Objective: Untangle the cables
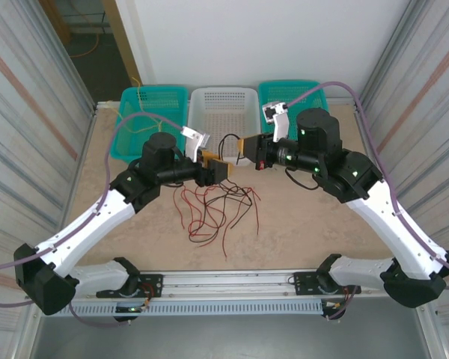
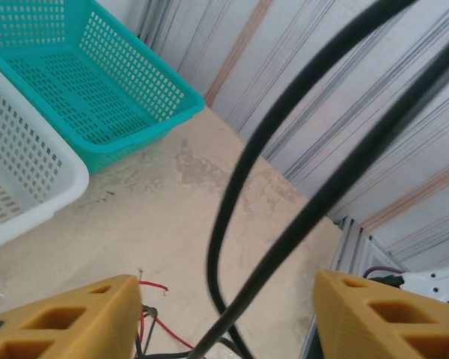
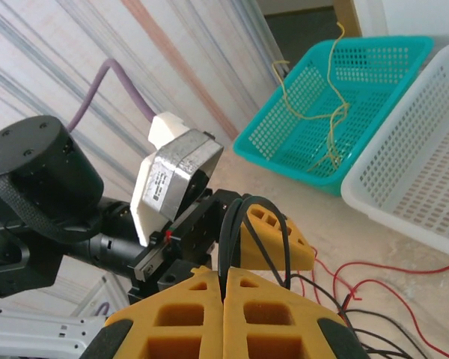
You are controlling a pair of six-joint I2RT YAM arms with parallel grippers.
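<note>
Two arms lean in over mid-table, wrists turned toward each other, tips almost nose to nose. The left gripper stands open, its yellow fingers set wide, and a black cable loops up right between them, unclamped. The right gripper is squeezed tight, with that black loop springing from its tips and apparently pinched there. Red and black cables sprawl on the table just below both grippers. Pale yellow cables lie in the left teal basket.
</note>
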